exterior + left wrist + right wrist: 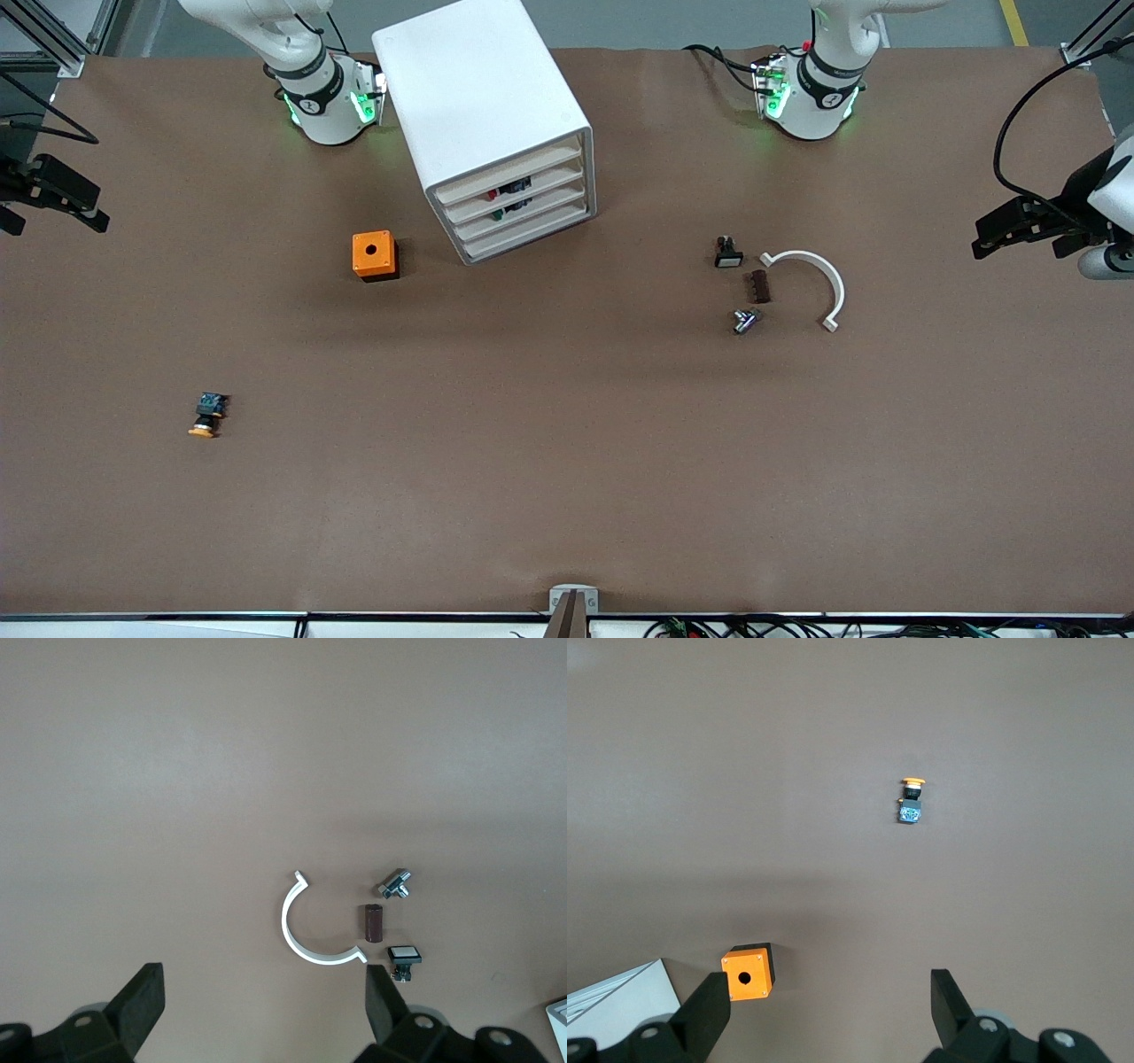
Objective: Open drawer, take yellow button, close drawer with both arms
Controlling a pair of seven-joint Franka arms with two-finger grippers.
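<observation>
The white cabinet (478, 89) stands between the two arm bases, and its corner shows in the right wrist view (616, 1005). Its uppermost drawer (509, 171) sits flush with the three below it. The button (205, 416), orange-capped with a black-and-blue body, lies on the bare table toward the right arm's end, nearer the front camera than the cabinet; the button (911, 800) also shows in the right wrist view. My right gripper (58, 221) (830, 988) hangs open and empty over that end of the table. My left gripper (1019, 248) (263, 983) hangs open and empty over the left arm's end.
An orange cube with a hole (375, 255) (749, 972) sits beside the cabinet. Toward the left arm's end lie a white C-shaped clip (819, 275) (306, 930), a black-and-white piece (728, 253) (405, 957), a brown block (758, 286) and a metal fitting (745, 320).
</observation>
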